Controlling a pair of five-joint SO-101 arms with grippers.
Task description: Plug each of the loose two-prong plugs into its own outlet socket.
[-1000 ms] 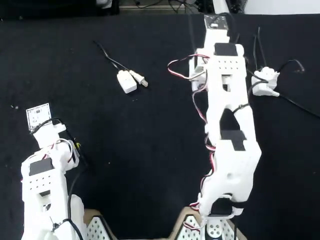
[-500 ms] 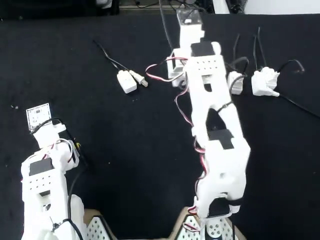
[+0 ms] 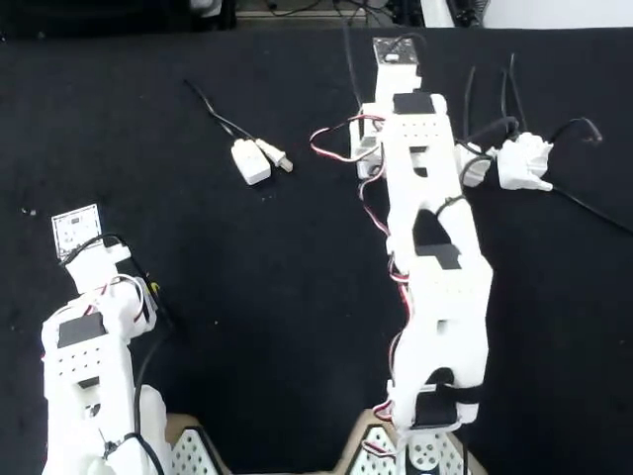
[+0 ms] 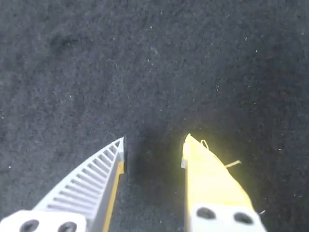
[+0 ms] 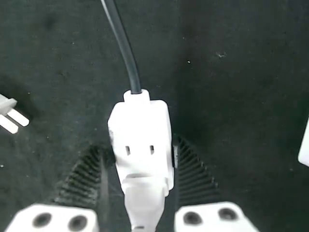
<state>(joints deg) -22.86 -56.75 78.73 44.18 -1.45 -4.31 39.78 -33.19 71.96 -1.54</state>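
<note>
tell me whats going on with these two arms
The right gripper is clamped on a white outlet socket with a black cord, at the table's far side. A loose two-prong plug lies nearby. The left gripper is open over bare black cloth. A second socket and second plug lie side by side, unplugged.

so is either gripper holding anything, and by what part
The right gripper clamps the white two-slot socket block by its two sides; the left gripper holds nothing.
</note>
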